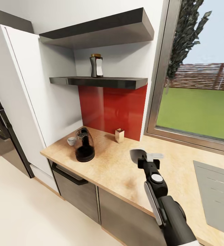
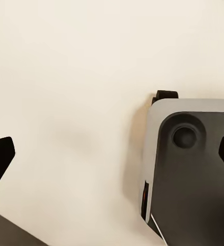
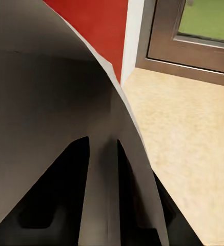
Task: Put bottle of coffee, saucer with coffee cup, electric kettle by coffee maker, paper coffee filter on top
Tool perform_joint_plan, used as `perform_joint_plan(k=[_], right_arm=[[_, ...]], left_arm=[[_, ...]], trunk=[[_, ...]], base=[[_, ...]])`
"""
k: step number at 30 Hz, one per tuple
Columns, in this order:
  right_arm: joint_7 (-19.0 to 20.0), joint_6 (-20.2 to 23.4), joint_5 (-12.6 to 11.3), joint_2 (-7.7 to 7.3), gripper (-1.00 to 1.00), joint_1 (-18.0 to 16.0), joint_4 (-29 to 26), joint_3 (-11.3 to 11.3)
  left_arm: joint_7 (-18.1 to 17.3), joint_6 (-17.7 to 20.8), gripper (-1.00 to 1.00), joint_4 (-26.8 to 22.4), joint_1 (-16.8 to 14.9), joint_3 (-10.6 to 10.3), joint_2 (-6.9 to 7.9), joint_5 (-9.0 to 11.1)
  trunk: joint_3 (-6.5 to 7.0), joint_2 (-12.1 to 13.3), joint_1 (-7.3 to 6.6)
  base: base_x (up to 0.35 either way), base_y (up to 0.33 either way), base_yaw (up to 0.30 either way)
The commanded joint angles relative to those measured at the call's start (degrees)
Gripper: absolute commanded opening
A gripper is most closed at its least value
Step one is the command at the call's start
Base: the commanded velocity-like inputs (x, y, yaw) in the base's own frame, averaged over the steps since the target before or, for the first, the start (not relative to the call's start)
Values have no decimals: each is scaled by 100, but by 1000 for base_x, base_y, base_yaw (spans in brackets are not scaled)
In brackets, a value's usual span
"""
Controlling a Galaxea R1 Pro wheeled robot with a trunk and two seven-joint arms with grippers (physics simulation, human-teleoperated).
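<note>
At the left of the head view, the coffee cup (image 1: 71, 140) sits on the kitchen countertop (image 1: 112, 167), just beside the electric kettle (image 1: 84, 145), which stands near the counter's left corner. Up and slightly right, the bottle of coffee (image 1: 96, 65) stands upright on the kitchen shelf (image 1: 101, 81). A small tan box (image 1: 119, 135) rests against the red backsplash (image 1: 115, 107).

Right of centre, the right gripper (image 1: 142, 155) is clamped on the paper coffee filter (image 1: 137, 154), a dark grey-looking sheet pinched between its 2 fingers in its wrist view (image 3: 65, 102). The kettle lies to its left. The left gripper (image 2: 112, 154) hangs spread apart over pale floor (image 2: 65, 77), well away; the right arm looks nearer.
</note>
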Motion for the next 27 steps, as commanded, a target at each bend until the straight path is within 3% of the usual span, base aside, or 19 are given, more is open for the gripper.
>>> perform_joint_plan(k=[1,17,27], right_arm=[[-18,402,11,2,-100,-6,-142,3],[-23,490,8,30,-100,-6,-199,39],[-23,490,9,29,-100,-6,-199,19]], left_arm=[[7,-33,100,1,-5,35,-3,-11],[17,-92,100,-89,-23,53,-69,-12],[18,-100,100,-91,-23,61,-81,-3]], trunk=[[-13,-13,4],[-12,-13,4],[-2,-13,4]], base=[[0,0,0],[0,0,-6],[-31,-5,-237]])
